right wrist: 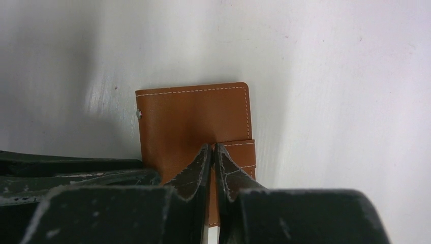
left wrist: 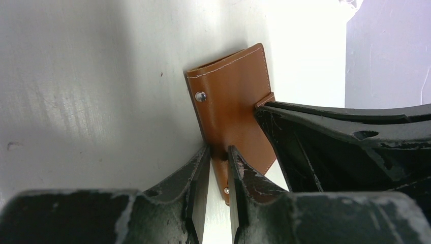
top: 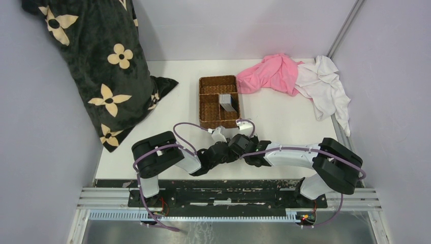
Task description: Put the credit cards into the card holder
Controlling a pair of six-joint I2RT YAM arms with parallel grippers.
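Observation:
The brown leather card holder lies closed on the white table, hidden under both wrists in the top view. My left gripper holds its near edge, the jaws a narrow gap apart with the leather between them. My right gripper has its fingertips almost touching, pinched at the end of the snap tab. Grey credit cards stand on edge in the wicker basket, beyond both grippers.
A black cushion with cream flowers leans at the back left. A pink cloth and a white cloth lie at the back right. The basket stands just beyond the two wrists.

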